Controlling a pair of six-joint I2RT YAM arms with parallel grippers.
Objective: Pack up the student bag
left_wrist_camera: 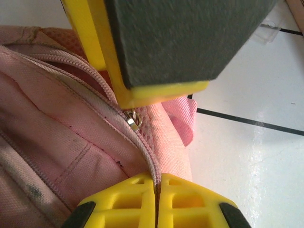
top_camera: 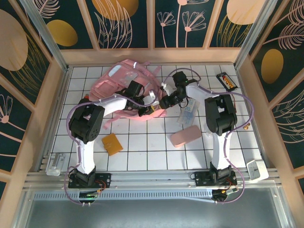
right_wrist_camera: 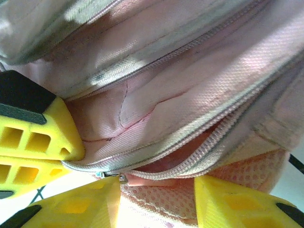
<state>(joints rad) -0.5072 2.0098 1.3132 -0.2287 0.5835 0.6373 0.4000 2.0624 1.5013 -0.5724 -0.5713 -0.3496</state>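
Observation:
The student bag (top_camera: 124,81), a big pink backpack, lies at the back of the table. My left gripper (top_camera: 148,108) is at its near right edge. In the left wrist view this gripper (left_wrist_camera: 156,184) is shut on the bag's zip edge (left_wrist_camera: 148,156), just below the metal zip pull (left_wrist_camera: 134,121). My right gripper (top_camera: 166,101) comes at the same edge from the right. Its jaws (right_wrist_camera: 154,202) stand apart, with the bag's pink mesh (right_wrist_camera: 161,194) between them and the part-open zip (right_wrist_camera: 190,152) just above. Nothing shows them pressing on the fabric.
A small flat pink case (top_camera: 186,136) and a blue-and-white packet (top_camera: 189,112) lie right of centre. An orange square item (top_camera: 112,144) lies front left. A dark rack (top_camera: 225,80) sits back right. Wooden walls close in the table on three sides.

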